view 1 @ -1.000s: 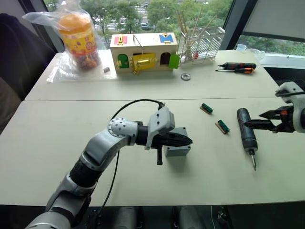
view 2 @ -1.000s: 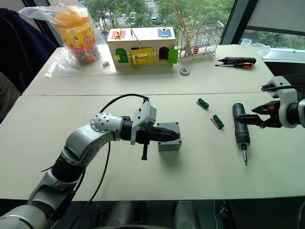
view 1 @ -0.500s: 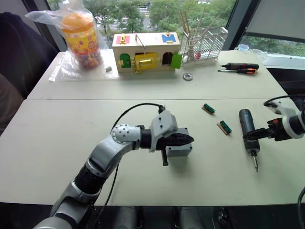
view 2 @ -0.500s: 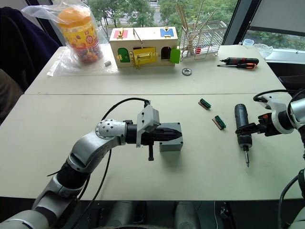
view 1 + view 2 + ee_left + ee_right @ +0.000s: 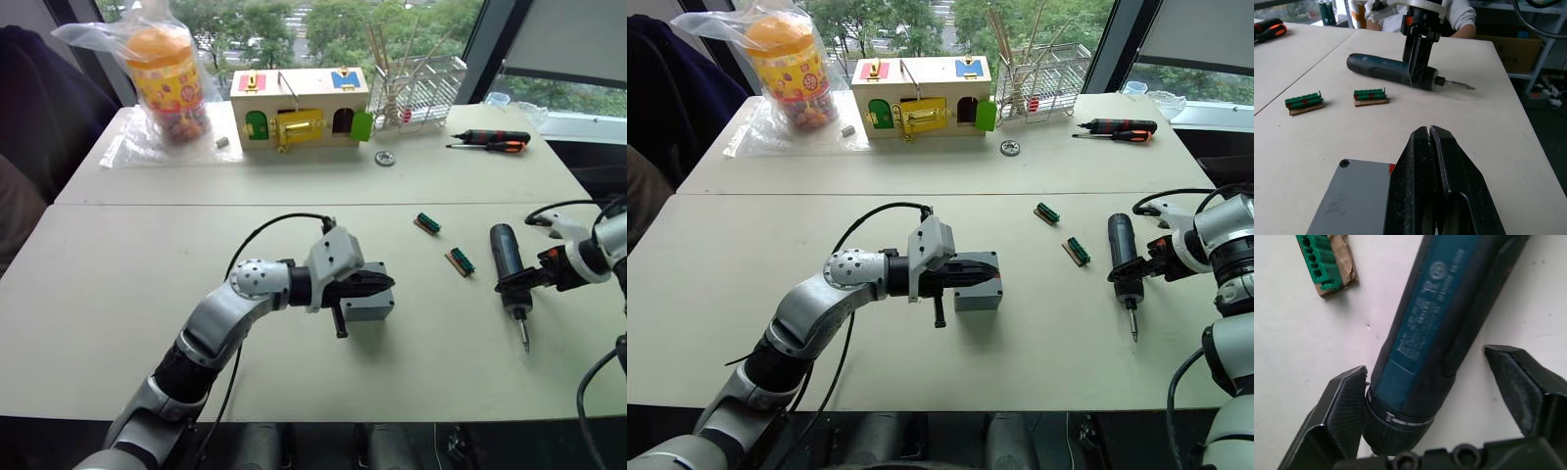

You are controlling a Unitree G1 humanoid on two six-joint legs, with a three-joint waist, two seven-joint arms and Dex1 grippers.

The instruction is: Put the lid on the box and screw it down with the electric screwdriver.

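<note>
The grey box (image 5: 370, 306) stands mid-table with the lid (image 5: 1354, 196) lying flat on top, one corner screw hole and a small red mark showing. My left gripper (image 5: 389, 284) is shut, its fingers (image 5: 1426, 161) pressed together and lying across the lid. The electric screwdriver (image 5: 507, 259), dark blue-black, lies on the table at the right with its bit toward the front edge. My right gripper (image 5: 1425, 364) is open and straddles the driver's front collar. One finger (image 5: 1344, 401) touches the collar, and the other stands off from the body.
Two green terminal blocks (image 5: 425, 222) (image 5: 458, 260) lie between box and driver. At the back stand a wooden lock box (image 5: 299, 103), a bagged snack jar (image 5: 165, 78), a wire rack (image 5: 416, 83), hand screwdrivers (image 5: 490, 140) and a metal washer (image 5: 384, 158).
My right gripper has come down from beside and above the electric screwdriver and now straddles its front end. The left gripper has stayed shut on top of the box.
</note>
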